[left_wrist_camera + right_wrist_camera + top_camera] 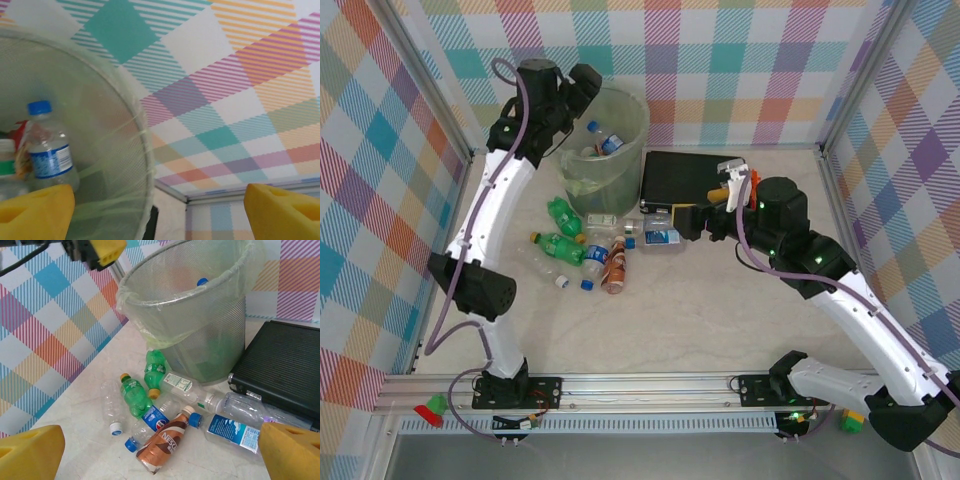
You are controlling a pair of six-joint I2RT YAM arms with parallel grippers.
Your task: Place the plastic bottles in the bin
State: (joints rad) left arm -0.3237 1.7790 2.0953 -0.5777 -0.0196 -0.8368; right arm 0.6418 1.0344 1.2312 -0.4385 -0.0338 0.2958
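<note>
Your left gripper [582, 85] hangs empty over the tall round grey-green mesh bin with a clear liner bag [642, 118], and your right gripper [685, 220] waits above the loose bottles
The yellow pads [35, 212] of the left gripper stand wide apart with nothing between them, just above the rim; I judge this is the place for dropping. Inside the bin a clear plastic bottle with blue cap and blue label [50, 150] leans at the wall, below and left of the jaws. The right gripper is also released and looks down on the group lying on the pale table [720, 320] in front of the bin, with two green plastic bottles [134, 396] in it. The brown coffee-labelled bottle [162, 445] lies about centred between its jaws, lower and not touched. The clear flat-lying bottle with blue label [232, 432] is nearer the right pad, just beside the flat black rectangular case [285, 370]
</note>
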